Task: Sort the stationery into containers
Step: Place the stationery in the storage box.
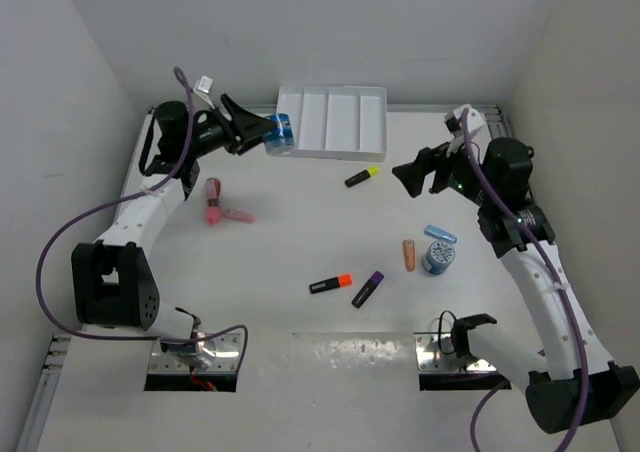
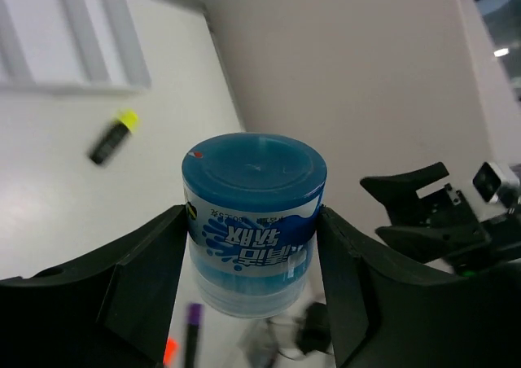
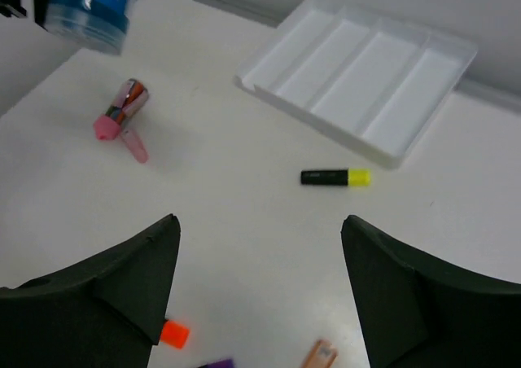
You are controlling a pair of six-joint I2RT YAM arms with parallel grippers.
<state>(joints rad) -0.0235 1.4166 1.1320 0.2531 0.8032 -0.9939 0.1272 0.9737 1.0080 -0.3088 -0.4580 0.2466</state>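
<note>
**Left gripper** (image 1: 270, 132): my fingers are clamped on a blue round piece (image 2: 254, 221), one pad on each side of its body. It has a blue cap, a blue-and-white label and a clear base, and it is carried clear of the table. The white tray (image 1: 345, 117) lies just beyond my fingertips. I cannot tell whether the piece hangs over the tray's end compartment or just beside it. The two pink sticks (image 1: 213, 202) lie on the table below and behind my fingers, touching each other.

**Right gripper** (image 1: 408, 177): my fingers stand wide apart with nothing between them, raised above the table. The yellow highlighter (image 3: 335, 177) lies ahead of my fingertips, between them and the tray, touching neither. Back toward my base lie the peach stick (image 1: 408, 255) and, just beside it, the second blue round piece (image 1: 438, 257). Further back and off to my left lie the orange highlighter (image 1: 330, 284) and the purple highlighter (image 1: 367, 289), near each other. All four tray compartments show bare.
</note>
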